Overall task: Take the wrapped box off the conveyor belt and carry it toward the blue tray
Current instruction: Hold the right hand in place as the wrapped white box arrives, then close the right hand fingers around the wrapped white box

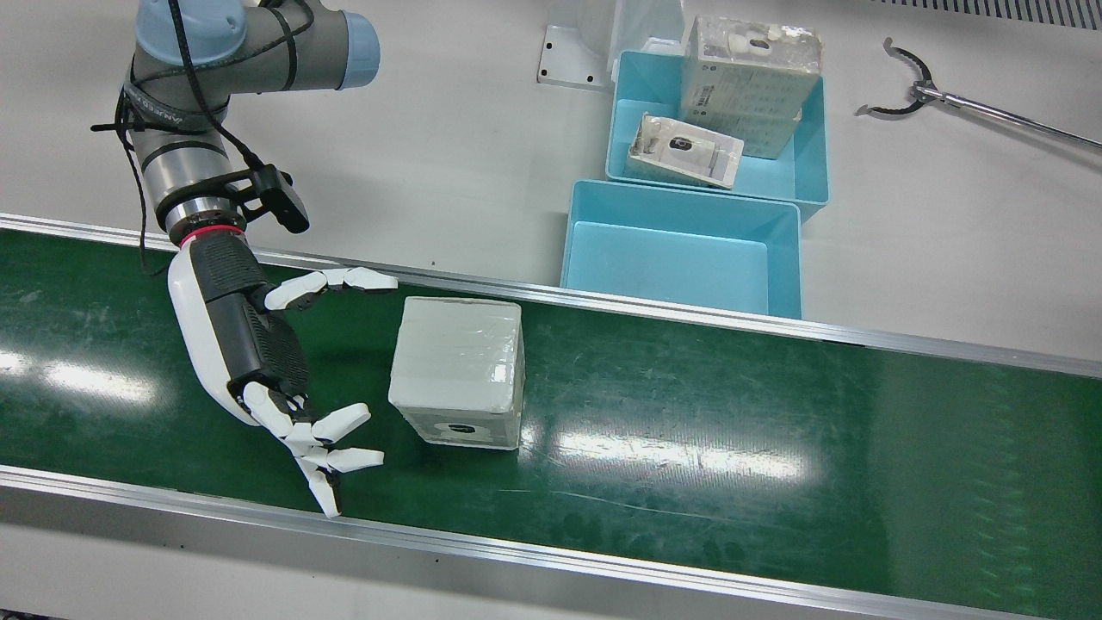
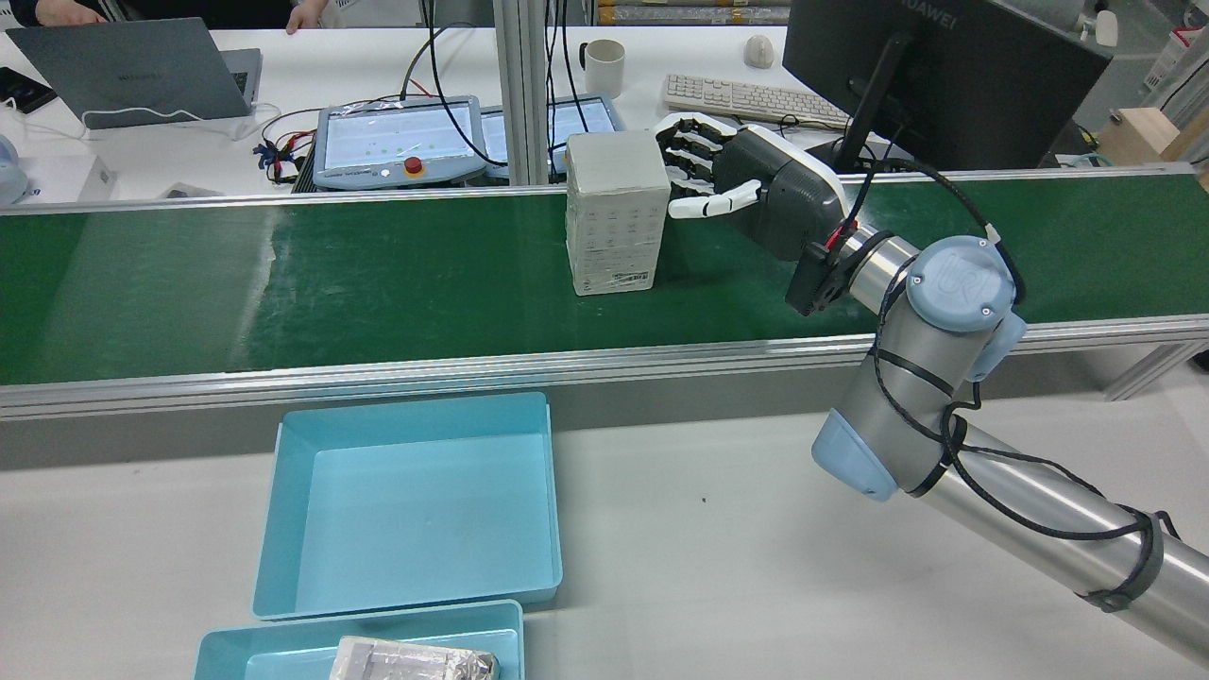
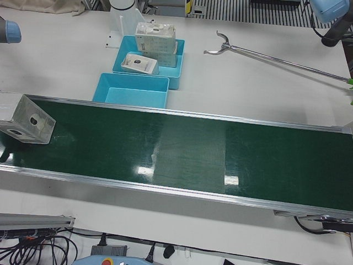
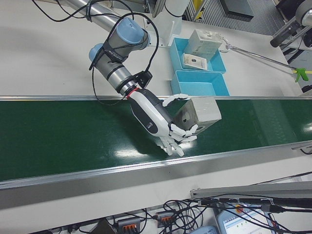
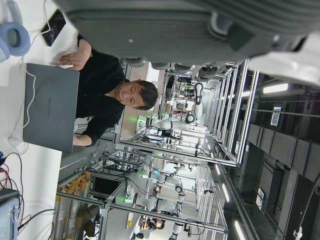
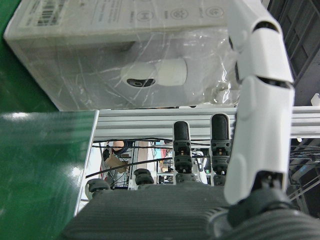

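The wrapped box (image 1: 456,379) is white under clear film and stands on the green conveyor belt (image 1: 775,413); it also shows as box (image 2: 612,212), box (image 3: 27,118) and box (image 4: 197,113). My right hand (image 1: 258,353) is open right beside it, fingers spread toward its near corner and thumb toward its far corner. Whether they touch the box is unclear. The right hand view shows the box (image 6: 125,50) close ahead, past a white finger (image 6: 260,100). The empty blue tray (image 1: 585,215) sits just past the belt's far rail. The left hand view shows the left hand's dark palm edge (image 5: 175,25).
A second blue tray (image 1: 814,172) behind the first holds two wrapped packages. A long grabber tool (image 1: 913,86) lies on the white table. Metal rails (image 1: 603,301) border the belt. Beyond the belt are a laptop (image 2: 132,71), monitors and a seated person (image 5: 110,95).
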